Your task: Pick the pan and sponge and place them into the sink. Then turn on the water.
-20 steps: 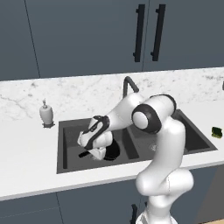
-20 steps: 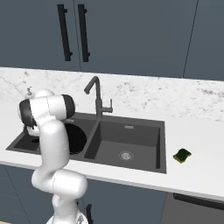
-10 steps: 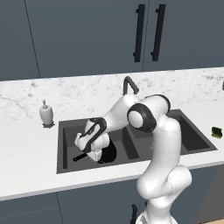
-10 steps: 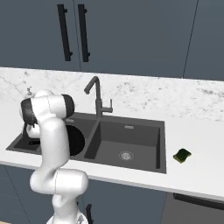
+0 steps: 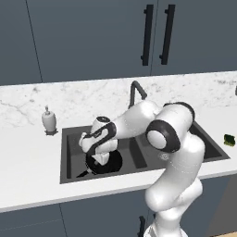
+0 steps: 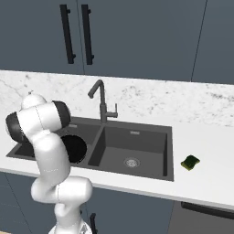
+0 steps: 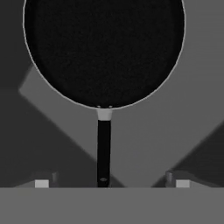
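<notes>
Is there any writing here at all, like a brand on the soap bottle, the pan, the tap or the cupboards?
None: no words, numbers or signs can be read anywhere.
Soap bottle: plain white, no label.
Pan: plain black, no mark on it or its handle.
Tap: plain dark metal.
Cupboards: plain doors with dark handles.
Sponge: no print visible.

a black pan (image 7: 103, 48) lay in the dark grey sink (image 6: 137, 171), set in a white counter (image 5: 32, 162), near a green sponge (image 6: 190, 162).
</notes>
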